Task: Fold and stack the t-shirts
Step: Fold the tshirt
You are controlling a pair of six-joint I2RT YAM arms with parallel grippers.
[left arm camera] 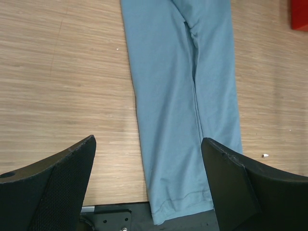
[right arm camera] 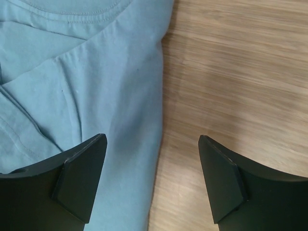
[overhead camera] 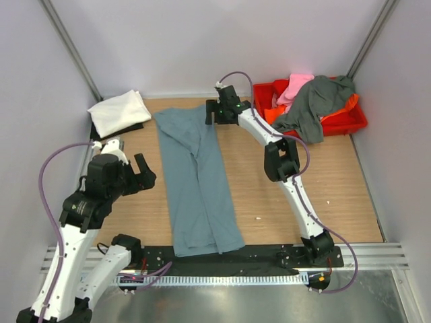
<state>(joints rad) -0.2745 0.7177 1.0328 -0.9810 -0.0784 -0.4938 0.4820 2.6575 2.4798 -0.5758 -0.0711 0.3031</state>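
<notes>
A dusty blue-grey t-shirt (overhead camera: 197,182) lies folded into a long strip down the middle of the wooden table, its hem at the near edge (left arm camera: 185,202). A folded white t-shirt (overhead camera: 120,112) lies at the far left. Dark grey (overhead camera: 316,101), pink (overhead camera: 295,86) and orange (overhead camera: 347,104) t-shirts are heaped in the red crate (overhead camera: 350,122). My left gripper (overhead camera: 141,171) is open and empty, left of the strip; in its wrist view (left arm camera: 149,159) the strip's left edge lies between the fingers. My right gripper (overhead camera: 210,111) is open and empty over the strip's far right edge (right arm camera: 151,159).
The red crate stands at the far right corner by the wall. A black mounting plate (overhead camera: 229,256) runs along the near edge, under the shirt's hem. Bare wood (overhead camera: 323,182) lies right of the strip. Grey walls close in three sides.
</notes>
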